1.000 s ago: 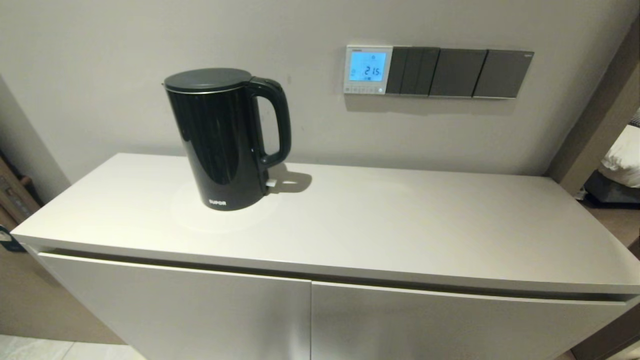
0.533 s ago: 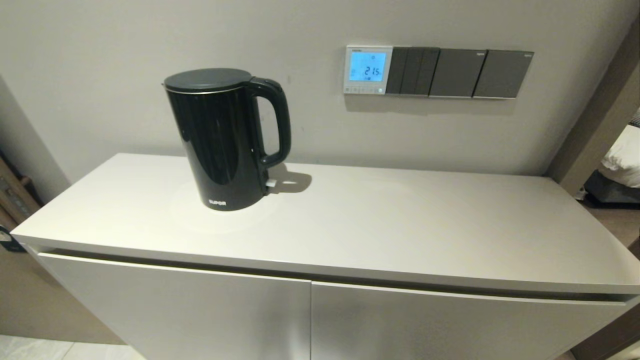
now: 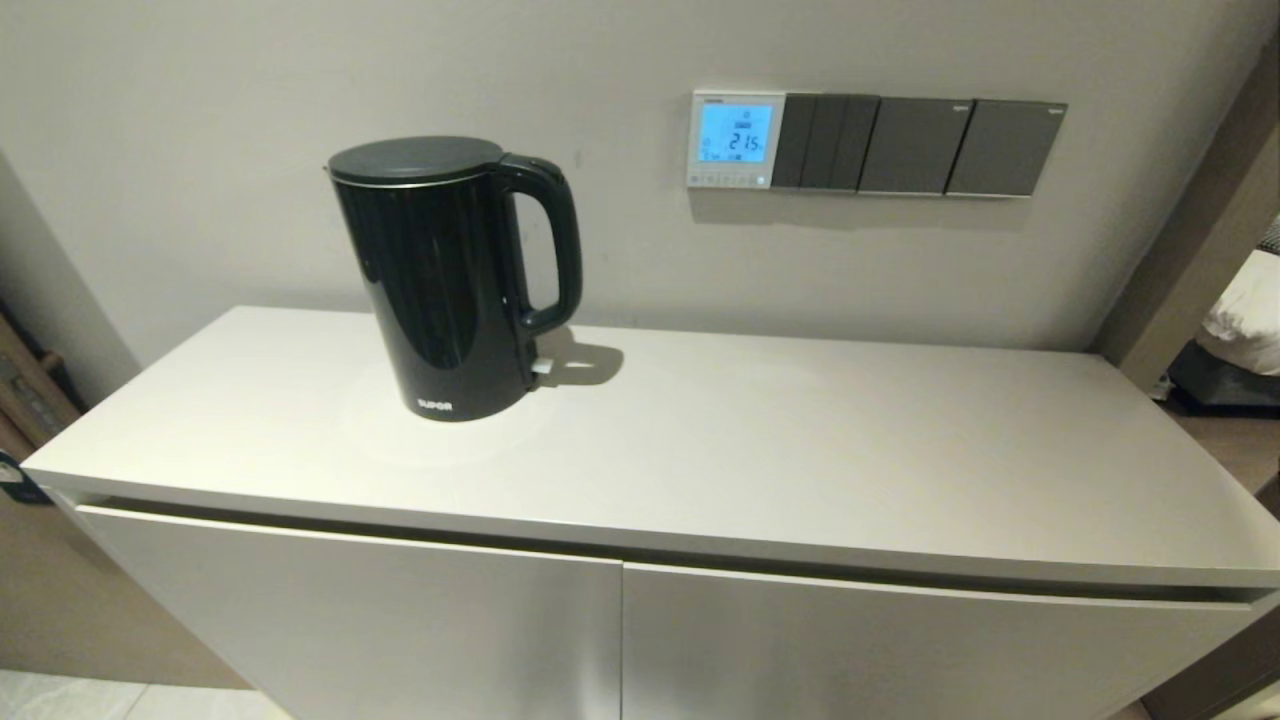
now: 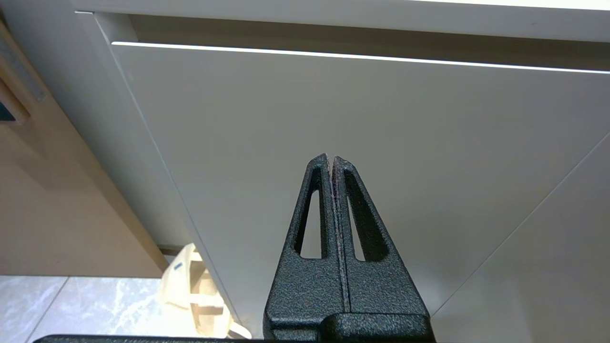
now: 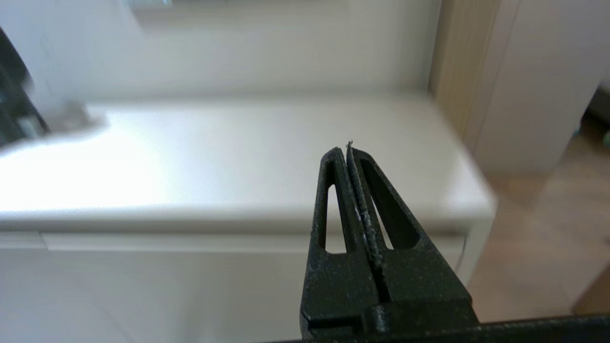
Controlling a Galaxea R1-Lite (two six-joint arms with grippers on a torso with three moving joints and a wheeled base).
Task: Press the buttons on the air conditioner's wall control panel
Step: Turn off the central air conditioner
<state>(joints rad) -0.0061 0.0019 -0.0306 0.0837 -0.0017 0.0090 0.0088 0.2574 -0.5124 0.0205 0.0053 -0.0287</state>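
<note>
Right gripper moved up; buttons [image 3: 731,181] tiny, both grippers outside head view.

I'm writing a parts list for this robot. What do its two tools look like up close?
Both look alike. The left tool and the right tool are matt black with a rough, grainy surface. Each has two tapering wedge-shaped fingers, each with a long slot cut through it, on a blocky black base. No cables or markings show.

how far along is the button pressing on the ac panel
Done: no presses yet; the wall panel has a lit blue screen. In hand: the right hand is shut, off the cabinet front and facing the wall; the left hand is shut, low by the cabinet door. Left: reaching the buttons.
</note>
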